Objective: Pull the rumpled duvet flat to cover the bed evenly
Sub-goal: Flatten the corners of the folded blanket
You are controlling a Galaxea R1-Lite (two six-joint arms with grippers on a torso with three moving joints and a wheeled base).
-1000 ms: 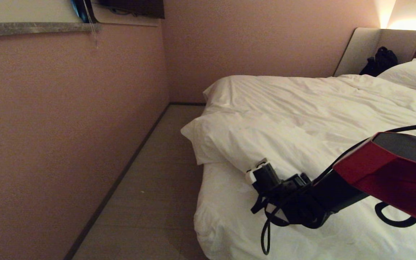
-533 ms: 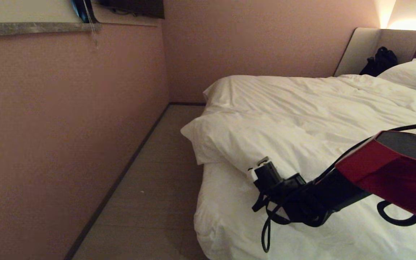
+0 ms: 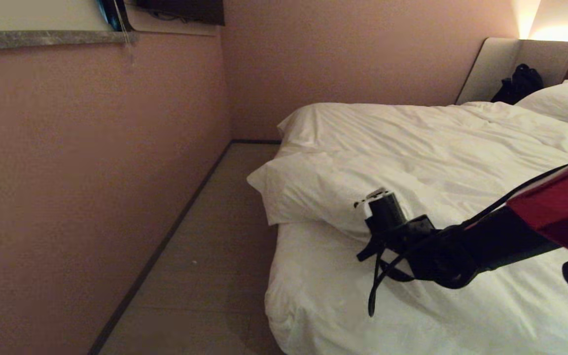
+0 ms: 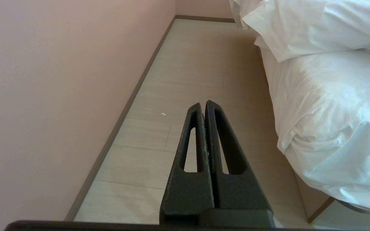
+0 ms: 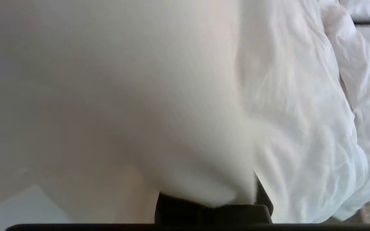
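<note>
The puffy white duvet (image 3: 412, 148) lies rumpled across the bed, its near edge folded back from the bare white-sheeted mattress (image 3: 323, 296). My right gripper (image 3: 378, 202) is pushed into that near edge, the black wrist raised above the sheet. In the right wrist view duvet cloth (image 5: 300, 112) bulges over the jaws and hides the fingers, which are shut on it. My left gripper (image 4: 203, 104) hangs shut and empty over the floor beside the bed, with the duvet's corner (image 4: 300, 25) further ahead.
A pink wall (image 3: 91, 172) runs along the left, leaving a narrow floor aisle (image 3: 205, 256) beside the bed. A pillow (image 3: 565, 101) and a black bag (image 3: 520, 81) sit by the padded headboard (image 3: 491, 64). A stone ledge (image 3: 42, 38) juts out high on the wall.
My right wrist has risen and shifted right along the duvet's near edge, tipping more upright. The left arm and the camera have not moved.
</note>
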